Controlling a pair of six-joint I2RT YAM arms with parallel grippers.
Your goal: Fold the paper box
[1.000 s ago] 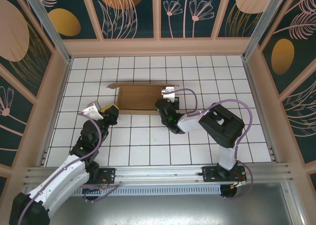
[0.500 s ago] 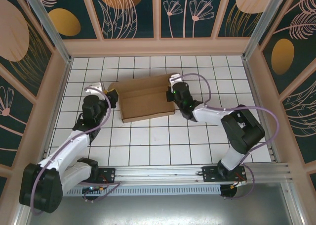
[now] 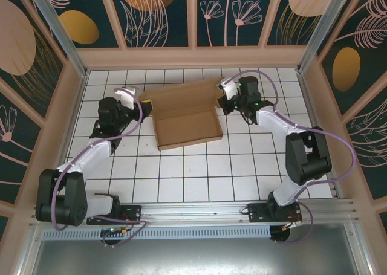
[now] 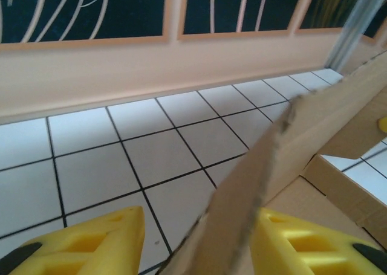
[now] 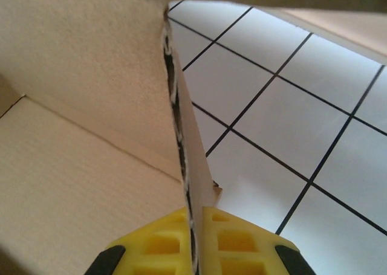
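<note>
Item: the paper box [image 3: 187, 129], plain brown cardboard, lies on the white tiled tabletop [image 3: 181, 172]. It sits in the far half, roughly midway between the left and right edges and slightly skewed to the tile lines. Its near portion forms a shallow open tray with low raised walls. A further panel adjoins it on the side toward the far edge.

Left gripper [image 3: 140, 104]: positioned at the box's left end. In the left wrist view its yellow fingers [image 4: 91, 239] stand apart, with a tilted cardboard flap [image 4: 284, 148] passing between them. A strip of tile is visible between one finger and the flap, so the flap is not clamped.

Right gripper [image 3: 222, 95]: positioned at the box's far right corner. In the right wrist view its yellow fingers [image 5: 151, 248] are pressed together on the raw edge of an upright cardboard wall [image 5: 181, 136], with no gap visible on either side. The inner face of the box lies to the left of that wall, bare tile to the right.
</note>
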